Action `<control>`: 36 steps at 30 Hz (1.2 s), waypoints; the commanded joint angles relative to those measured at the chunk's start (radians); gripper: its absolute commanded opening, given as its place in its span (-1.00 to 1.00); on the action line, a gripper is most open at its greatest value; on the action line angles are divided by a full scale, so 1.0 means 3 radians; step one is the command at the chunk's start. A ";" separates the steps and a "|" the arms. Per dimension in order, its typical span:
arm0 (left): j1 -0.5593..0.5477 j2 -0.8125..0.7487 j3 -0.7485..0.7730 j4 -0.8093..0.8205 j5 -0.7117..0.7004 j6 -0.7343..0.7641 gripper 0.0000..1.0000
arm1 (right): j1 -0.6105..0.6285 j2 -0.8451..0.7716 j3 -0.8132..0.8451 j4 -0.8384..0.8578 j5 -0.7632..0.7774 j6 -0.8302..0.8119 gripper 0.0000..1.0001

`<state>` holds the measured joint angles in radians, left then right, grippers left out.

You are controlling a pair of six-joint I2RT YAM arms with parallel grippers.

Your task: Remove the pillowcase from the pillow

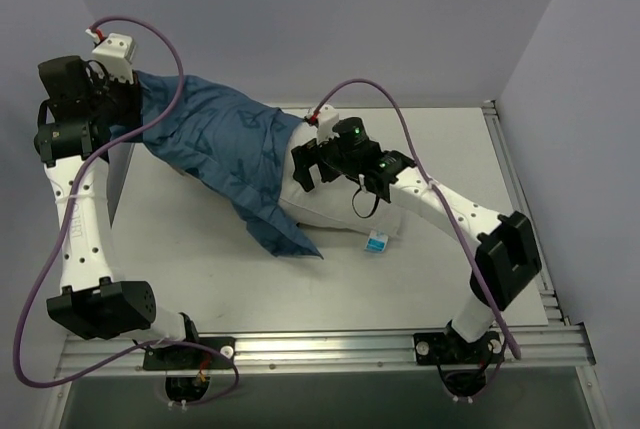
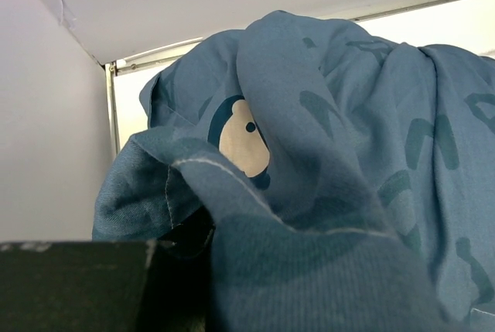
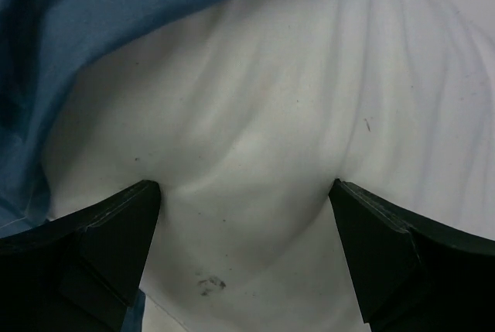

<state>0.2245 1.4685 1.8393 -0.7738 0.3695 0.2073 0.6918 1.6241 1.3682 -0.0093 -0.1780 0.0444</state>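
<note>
My left pincer (image 1: 128, 114) was shut on a bunched fold of the pillowcase (image 1: 225, 144), raised above the bench (image 1: 200, 269) near its far left corner, close to the left wall. In my left wrist view the blue cloth filled most of the picture, heaped beside my one visible finger at the bottom left. One beige mouse face (image 2: 244, 146) showed among the folds, and a stitched hem ran across the lower part.

From that grip the pillowcase stretched down and to the right, toward the middle of the bench. Its loose open end draped over the left part of the pillow (image 1: 330, 204), and one corner of the cloth trailed onto the bench towards the near edge. How much of the pillow lay inside the cover I could not tell.

The pillow lay around the middle of the bench, with its right part bare and white. Its small blue-and-white tag (image 1: 377, 242) stuck out on the side facing the near edge.

My right pincer (image 3: 244, 186) stood wide open and gripped nothing. Both fingertips (image 3: 131, 216) pressed down into the bare white pillow, which creased and bulged between them. Blue cloth lay just beyond them, across the upper left of my right wrist view.
</note>
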 commanded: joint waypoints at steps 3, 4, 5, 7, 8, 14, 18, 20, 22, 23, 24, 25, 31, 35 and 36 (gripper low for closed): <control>0.0013 -0.0109 0.0179 0.0299 0.0037 0.0015 -0.95 | 0.0015 0.0211 -0.0183 0.0266 -0.0154 0.0158 0.99; 0.0008 -0.0109 0.0184 0.0294 0.0047 0.0015 -0.95 | 0.0015 0.0251 -0.0330 0.0287 -0.0017 0.0245 0.99; 0.0008 -0.0109 0.0184 0.0289 0.0047 0.0015 -0.95 | 0.0005 0.0292 -0.0388 0.0297 0.0030 0.0266 0.99; 0.0008 -0.0119 0.0184 0.0278 0.0057 0.0015 -0.95 | -0.0005 0.0481 -0.0475 0.0246 0.0067 0.0317 0.68; 0.0008 -0.0119 0.0189 0.0278 0.0052 0.0015 -0.95 | -0.0010 0.0543 -0.0500 0.0241 0.0046 0.0337 0.45; 0.0008 -0.0155 0.0133 0.0273 0.0037 0.0009 -0.96 | -0.0184 0.0702 -0.0755 0.0373 0.0015 0.0628 -1.00; 0.0024 -0.0175 0.0138 0.0273 -0.0081 0.0010 -0.96 | -0.0485 0.0559 -0.0971 0.0415 -0.0030 0.0812 -1.00; 0.0059 -0.0150 0.0229 0.0294 -0.0330 -0.0016 -0.95 | -0.0745 0.0533 -0.1057 0.0354 -0.0046 0.0869 -1.00; 0.0136 -0.0114 0.0357 0.0304 -0.0444 -0.0057 -0.95 | -0.0904 0.0492 -0.1211 0.0313 -0.0092 0.0890 -1.00; 0.0187 -0.0069 0.0449 0.0294 -0.0485 -0.0077 -0.96 | -0.1057 0.0477 -0.1257 0.0257 -0.0107 0.0890 -1.00; 0.0299 -0.0048 0.0632 0.0289 -0.0520 -0.0128 -0.95 | -0.1144 0.0467 -0.1359 0.0231 -0.0133 0.0890 -1.00; 0.0366 -0.0037 0.0715 0.0289 -0.0531 -0.0154 -0.95 | -0.1236 0.0446 -0.1420 0.0215 -0.0153 0.0880 -1.00; 0.0673 0.0070 0.1267 0.0314 -0.0597 -0.0205 -0.95 | -0.2029 0.0221 -0.1748 0.0175 -0.0154 0.0793 -1.00; 0.0704 0.0157 0.1544 0.0258 -0.0613 -0.0195 -0.95 | -0.2249 0.0180 -0.1758 0.0118 -0.0107 0.0706 -1.00; 0.0704 0.0172 0.1590 0.0248 -0.0618 -0.0200 -0.95 | -0.2285 0.0185 -0.1758 0.0113 -0.0107 0.0696 -1.00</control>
<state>0.3008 1.5665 2.1422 -1.0233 0.3183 0.2634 0.1749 1.5925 0.9363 0.4164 -0.6006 0.3820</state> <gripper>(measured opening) 0.040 0.087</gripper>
